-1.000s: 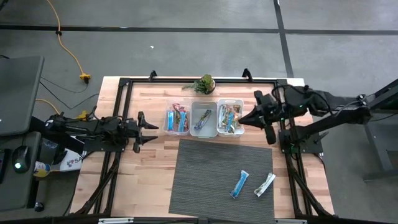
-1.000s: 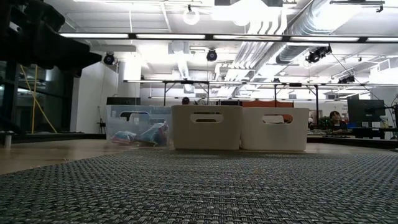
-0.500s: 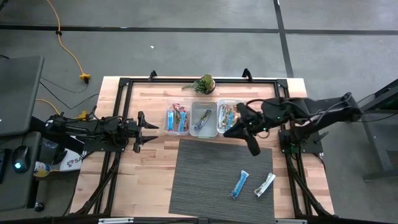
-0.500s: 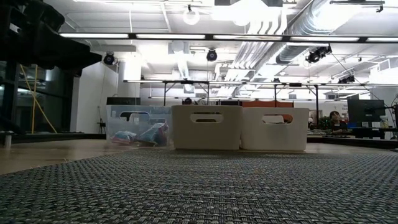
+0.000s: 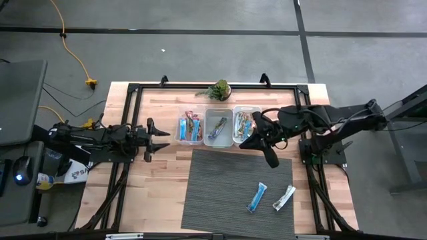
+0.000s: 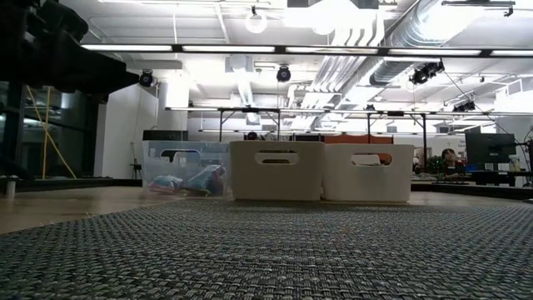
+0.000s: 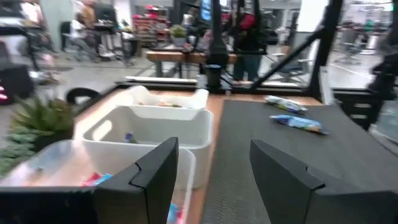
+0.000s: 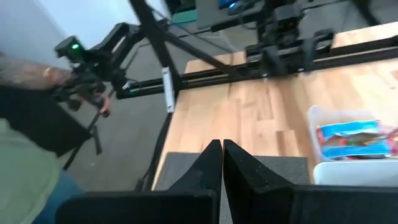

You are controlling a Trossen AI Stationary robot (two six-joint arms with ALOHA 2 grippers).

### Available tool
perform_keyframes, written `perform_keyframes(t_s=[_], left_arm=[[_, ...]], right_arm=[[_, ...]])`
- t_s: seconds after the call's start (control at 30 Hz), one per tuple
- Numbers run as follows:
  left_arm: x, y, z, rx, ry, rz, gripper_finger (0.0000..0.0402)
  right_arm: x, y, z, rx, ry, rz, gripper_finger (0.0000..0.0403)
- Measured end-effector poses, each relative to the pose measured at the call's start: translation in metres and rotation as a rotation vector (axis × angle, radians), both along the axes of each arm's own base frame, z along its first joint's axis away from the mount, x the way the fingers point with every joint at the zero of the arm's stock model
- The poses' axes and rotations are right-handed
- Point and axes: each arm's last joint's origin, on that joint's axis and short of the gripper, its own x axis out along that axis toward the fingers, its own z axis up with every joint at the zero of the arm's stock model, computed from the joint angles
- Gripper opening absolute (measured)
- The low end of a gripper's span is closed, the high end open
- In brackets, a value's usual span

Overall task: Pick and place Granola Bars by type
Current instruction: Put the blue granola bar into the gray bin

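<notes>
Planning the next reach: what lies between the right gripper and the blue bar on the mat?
In the high view, only bare grey mat lies between the right gripper, jaws shut, and the blue bar; the white bar sits off to the side.

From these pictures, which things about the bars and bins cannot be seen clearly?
- White-silver bar: high view, wrapper print too small to read.
- Middle bin and right bin: low view, opaque-looking walls hide the contents.
- Blue bar: absent from low view, which shows only mat.

Wooden table [image 5: 167, 173]: grey mat [image 5: 213, 193], three bins [image 5: 219, 127], plant [image 5: 219, 89].
</notes>
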Motion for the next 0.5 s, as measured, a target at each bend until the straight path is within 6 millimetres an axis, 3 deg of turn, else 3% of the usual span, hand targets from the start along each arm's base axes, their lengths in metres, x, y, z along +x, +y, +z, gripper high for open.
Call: perform_keyframes(t_s=[0.17, 0.43, 0.5], left_arm=[[0.000, 0.001, 0.000, 0.094, 0.005, 0.024, 0.0171], [0.000, 0.001, 0.000, 0.130, 0.008, 0.026, 0.0019], [0.000, 0.001, 0.000, 0.131, 0.007, 0.030, 0.0009]], right_arm=[[-0.003, 0.006, -0.003, 0.050, 0.054, 0.094, 0.0000], [-0.015, 0.034, -0.011, 0.086, 0.165, 0.123, 0.0000], [-0.021, 0.042, -0.015, 0.105, 0.227, 0.104, 0.0000]])
